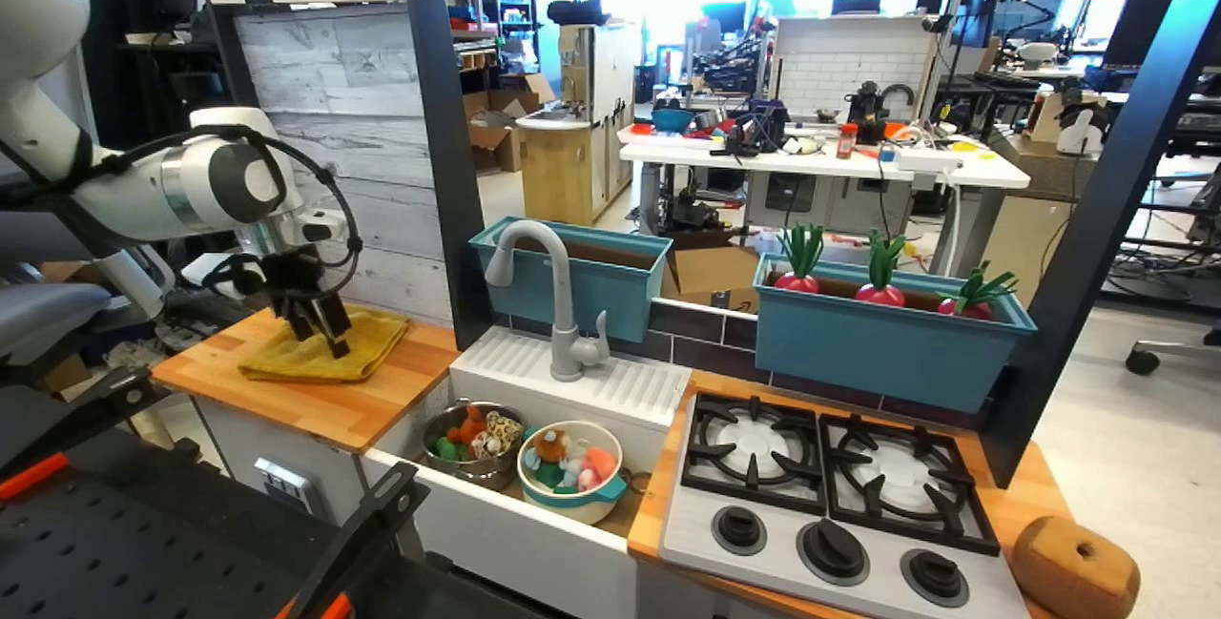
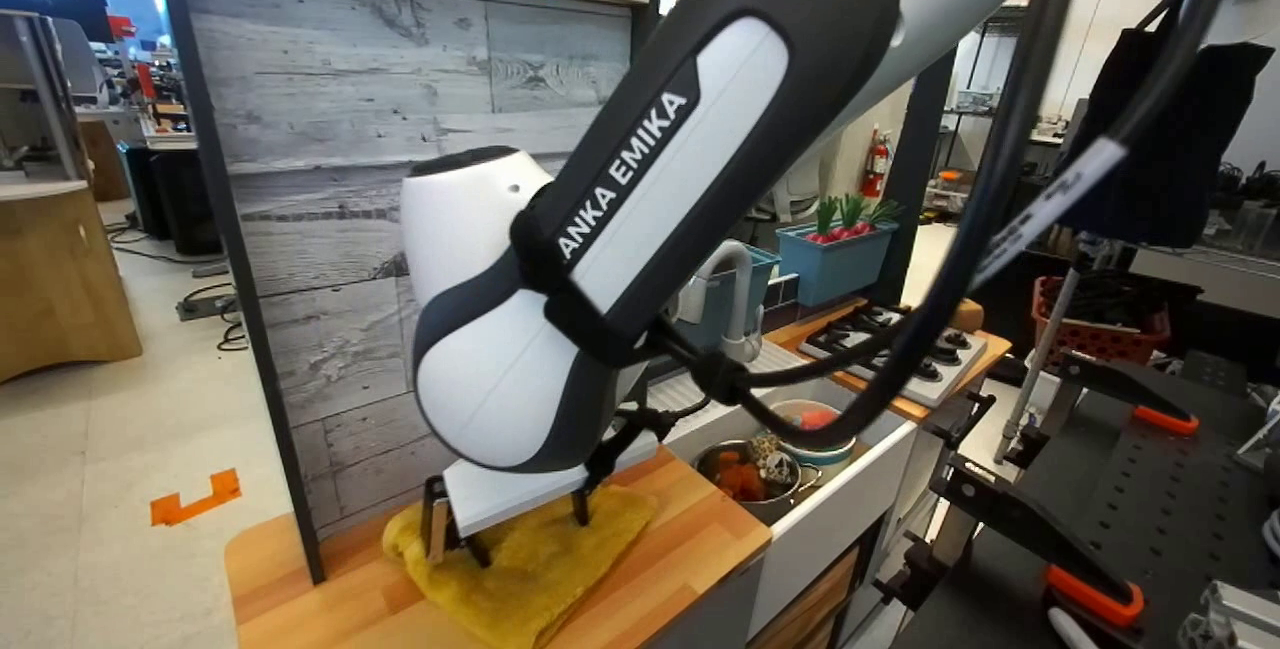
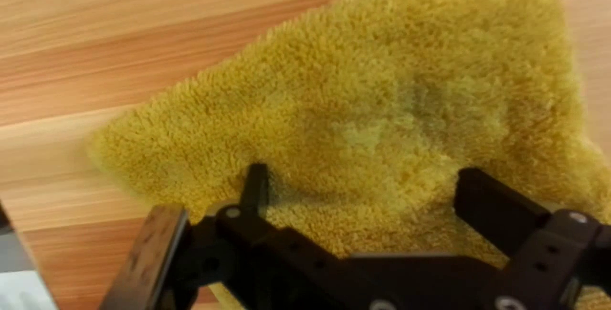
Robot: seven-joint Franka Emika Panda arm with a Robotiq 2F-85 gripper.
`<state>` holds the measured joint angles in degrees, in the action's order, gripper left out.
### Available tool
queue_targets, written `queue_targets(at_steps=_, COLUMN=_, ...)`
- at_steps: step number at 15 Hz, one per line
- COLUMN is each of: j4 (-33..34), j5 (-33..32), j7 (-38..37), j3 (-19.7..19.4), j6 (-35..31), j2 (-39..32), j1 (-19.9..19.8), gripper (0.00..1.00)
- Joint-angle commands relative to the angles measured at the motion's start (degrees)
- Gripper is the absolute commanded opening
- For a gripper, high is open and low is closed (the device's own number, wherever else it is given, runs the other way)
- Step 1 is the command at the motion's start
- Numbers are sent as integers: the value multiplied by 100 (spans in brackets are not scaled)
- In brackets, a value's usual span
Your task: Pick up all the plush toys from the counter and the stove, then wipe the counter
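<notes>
The plush toys sit in two pots inside the sink: orange, green and spotted toys point(image 1: 474, 433) in the steel pot, and brown, white, teal and pink toys point(image 1: 577, 466) in the cream one. On the wooden counter point(image 1: 434, 361) lies a yellow cloth point(image 3: 334, 85). My gripper point(image 3: 363, 170) points down at this cloth with its fingers wide apart and nothing gripped between them. Whether the fingertips touch the fabric I cannot tell. In an exterior view the stove point(image 1: 689, 524) shows bare black grates. The arm covers part of the cloth in an exterior view.
A grey faucet point(image 1: 563, 295) rises behind the sink. Two teal planters point(image 1: 878, 352) stand along the back, one with red-green plants. A grey plank wall point(image 2: 400, 129) borders the counter. A brown rounded block point(image 1: 1073, 567) sits right of the stove.
</notes>
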<state>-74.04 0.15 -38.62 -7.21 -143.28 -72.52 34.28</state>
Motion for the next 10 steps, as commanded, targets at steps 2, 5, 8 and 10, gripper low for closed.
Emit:
queue_targets(at_steps=2, j4=-876, j5=-238, j7=-232, j3=-419, j6=-296, j2=433, j1=-54, gripper=100)
queue_targets(at_steps=5, j4=-791, j5=-225, j7=-151, j3=-262, j6=-969, j2=169, j1=-178, gripper=100)
queue_targets(at_steps=8, j4=-329, j5=-131, j7=-216, j3=-98, j6=-1461, j2=-270, j1=7, gripper=100)
queue_targets(at_steps=10, j4=-35, j5=-63, j7=-226, j3=32, j6=-1729, j2=-478, j1=189, gripper=100)
